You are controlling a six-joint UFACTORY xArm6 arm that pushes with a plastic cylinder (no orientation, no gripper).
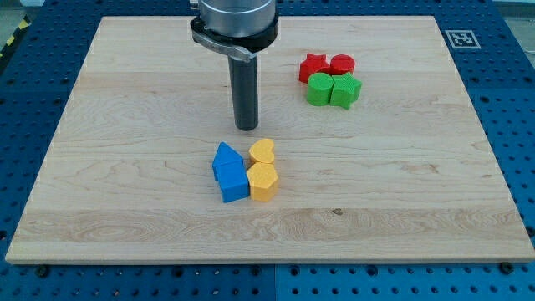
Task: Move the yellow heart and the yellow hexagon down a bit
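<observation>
Camera view, no pincer on this rod, my tip (247,128) just above the yellow heart (262,151), yellow hexagon (263,181) touching below it, mid wooden worktop (125,100), blue blocks (229,172) at their left, no readable writing.

Single camera, set high at the board's (125,209) near edge, looking down and across at an angle. Whole wooden board fills the frame; blue perforated table (518,100) shows at all margins. Medium distance.
</observation>
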